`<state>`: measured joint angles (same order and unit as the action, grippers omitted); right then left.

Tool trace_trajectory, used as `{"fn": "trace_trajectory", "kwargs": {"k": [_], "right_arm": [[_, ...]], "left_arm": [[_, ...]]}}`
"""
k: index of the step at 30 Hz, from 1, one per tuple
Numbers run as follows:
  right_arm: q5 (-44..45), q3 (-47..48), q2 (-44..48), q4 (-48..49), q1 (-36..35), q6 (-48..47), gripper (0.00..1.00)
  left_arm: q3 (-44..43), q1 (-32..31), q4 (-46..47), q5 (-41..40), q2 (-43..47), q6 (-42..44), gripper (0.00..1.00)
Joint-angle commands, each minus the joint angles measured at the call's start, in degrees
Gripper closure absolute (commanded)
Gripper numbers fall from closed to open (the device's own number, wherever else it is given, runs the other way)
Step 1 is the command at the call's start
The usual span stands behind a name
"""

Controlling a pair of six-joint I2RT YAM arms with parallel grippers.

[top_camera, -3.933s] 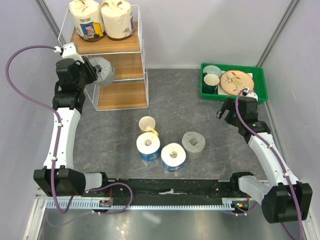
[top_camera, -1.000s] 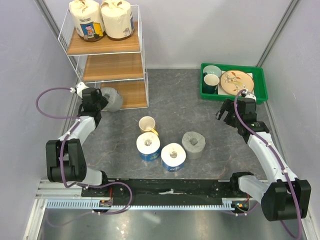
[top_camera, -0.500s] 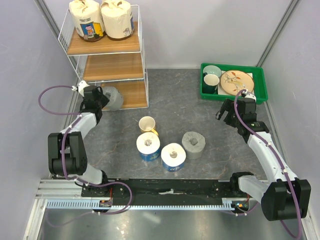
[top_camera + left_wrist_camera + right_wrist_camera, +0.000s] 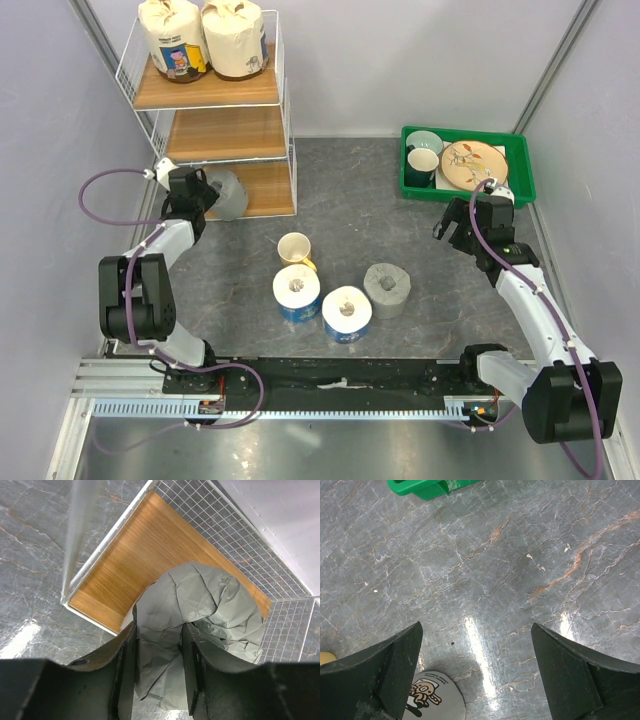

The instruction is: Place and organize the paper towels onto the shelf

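The shelf (image 4: pixel 215 135) stands at the back left, a white wire rack with wooden boards. Two cream paper towels (image 4: pixel 170 40) (image 4: pixel 235 38) stand on its top tier. My left gripper (image 4: pixel 205 195) is shut on a grey roll (image 4: pixel 228 196) at the left end of the bottom tier. In the left wrist view the fingers (image 4: pixel 127 655) pinch the crumpled grey wrap (image 4: pixel 200 605) over the bottom board (image 4: pixel 135 565). Two white-and-blue rolls (image 4: pixel 297 292) (image 4: pixel 346 313) and another grey roll (image 4: pixel 386 288) stand on the table. My right gripper (image 4: pixel 452 224) (image 4: pixel 476 627) hangs open over bare table.
A yellow mug (image 4: pixel 295 248) sits just behind the white-and-blue rolls. A green tray (image 4: pixel 468 192) with dishes is at the back right. In the right wrist view a roll's end with a cartoon label (image 4: pixel 437 697) shows at the bottom left.
The left arm has brought the grey roll down from the middle tier's height to the bottom tier, nudging it slightly toward the shelf in the last second. The right arm has not moved.
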<state>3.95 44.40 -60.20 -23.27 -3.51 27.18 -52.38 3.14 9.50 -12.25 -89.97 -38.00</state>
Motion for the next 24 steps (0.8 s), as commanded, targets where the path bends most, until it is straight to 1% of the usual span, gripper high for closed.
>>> {"fn": "trace_trajectory", "kwargs": {"k": [1,8,11,15,17,22,24], "right_arm": [[1.1,1.4,1.1,0.2,0.3,-0.5,0.02],[1.0,1.5,1.0,0.1,0.4,-0.5,0.02],[0.9,1.5,1.1,0.1,0.4,-0.4,0.02],[1.0,1.5,1.1,0.0,0.5,-0.4,0.02],[0.9,1.5,1.1,-0.1,0.4,-0.4,0.02],[0.6,1.5,0.8,0.0,0.4,-0.3,0.02],[0.6,1.6,0.7,0.0,0.5,-0.2,0.02]], "left_arm": [[-4.0,0.1,4.0,-1.0,-1.3,-2.9,0.56],[-4.7,0.1,4.0,-1.2,-1.5,-2.5,0.55],[-4.7,0.2,3.7,-1.1,-1.7,-2.4,0.49],[-4.3,0.2,3.7,-0.6,-1.5,-2.8,0.36],[-4.0,0.2,3.5,-0.3,-1.1,-2.9,0.34],[-2.0,0.1,3.3,-0.1,3.3,-3.0,0.24],[-0.5,0.1,3.2,-0.1,5.4,-3.2,0.18]]}}
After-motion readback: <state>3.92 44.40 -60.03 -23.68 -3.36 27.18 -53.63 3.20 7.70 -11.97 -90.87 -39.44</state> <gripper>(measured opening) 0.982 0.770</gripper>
